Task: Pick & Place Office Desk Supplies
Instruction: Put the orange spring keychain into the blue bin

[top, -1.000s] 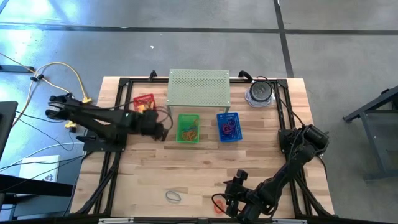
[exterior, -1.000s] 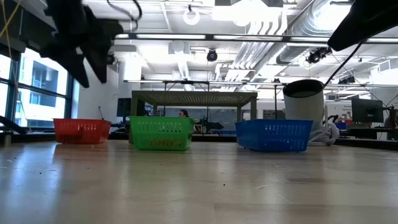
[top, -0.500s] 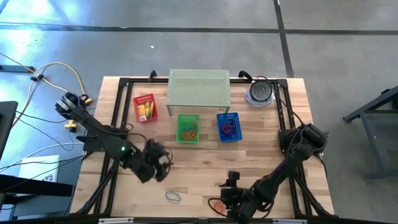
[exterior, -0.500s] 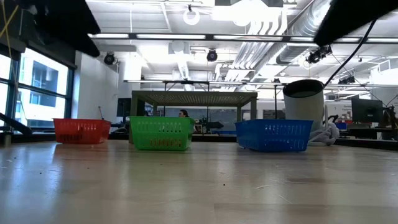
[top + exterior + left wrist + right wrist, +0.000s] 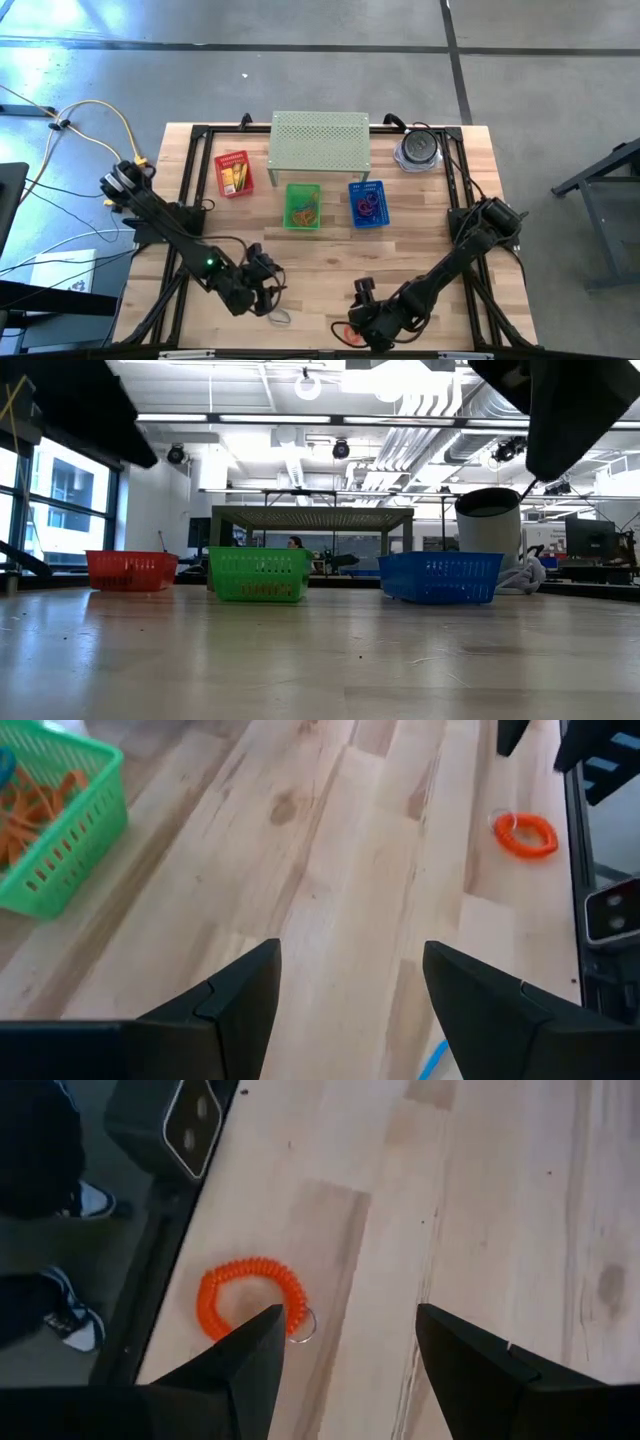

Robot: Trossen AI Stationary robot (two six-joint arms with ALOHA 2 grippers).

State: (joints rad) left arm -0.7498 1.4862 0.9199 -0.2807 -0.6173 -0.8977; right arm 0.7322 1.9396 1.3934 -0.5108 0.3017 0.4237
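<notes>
An orange coiled loop [image 5: 250,1295] with a small metal ring lies flat on the wood by the table's near edge, and it also shows in the high view [image 5: 345,333] and the left wrist view [image 5: 525,833]. My right gripper [image 5: 350,1320] hangs open just above and beside it [image 5: 360,312]. A blue loop [image 5: 283,318] lies flat near the front edge. My left gripper [image 5: 266,291] stands open close over it, with nothing between its fingers [image 5: 350,955].
Red [image 5: 233,173], green [image 5: 303,205] and blue [image 5: 368,203] mesh baskets hold supplies in a row before the pale green perforated shelf [image 5: 320,140]. A round grey container [image 5: 418,148] sits at the far right. A dark frame rail [image 5: 160,1230] runs along the near edge.
My left gripper has swung from beside the red basket toward the table's near edge, sinking a little and rolling, and now stands by the blue loop. My right gripper has shifted slightly toward the table's left and rolled above the orange loop. Neither loop has moved.
</notes>
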